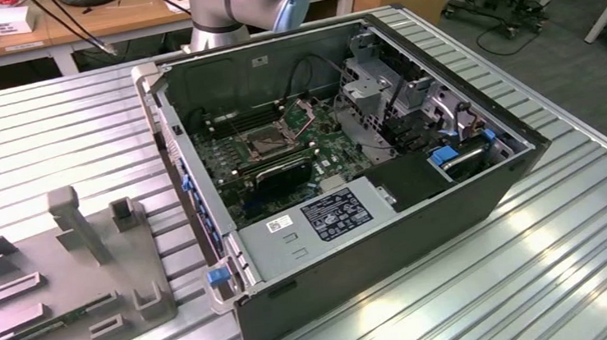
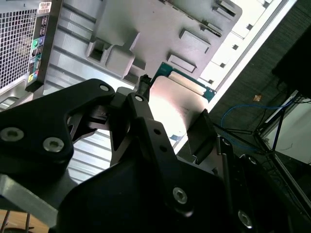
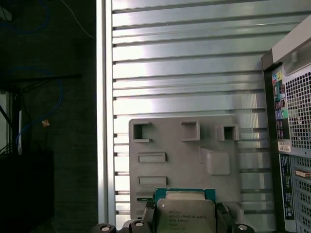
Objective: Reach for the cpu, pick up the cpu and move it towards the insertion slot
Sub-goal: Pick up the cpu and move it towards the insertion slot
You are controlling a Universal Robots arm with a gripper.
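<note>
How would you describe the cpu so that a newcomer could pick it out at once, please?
Start at the slatted metal table and find the black claw over it. The cpu is clamped in that claw, with the grey tray behind it in the first wrist view. It is a small flat square, silvery on top with a greenish edge, unlike the tray's grey recesses.

**Component status**

Cpu [image 3: 184, 208]: flat square, silvery top with print, thin green rim. Clamped by two opposite edges in gripper [image 3: 184, 218], top face level.

Insertion slot [image 1: 263, 145]: dark square socket, silvery frame, flat on board inside open case.
</note>
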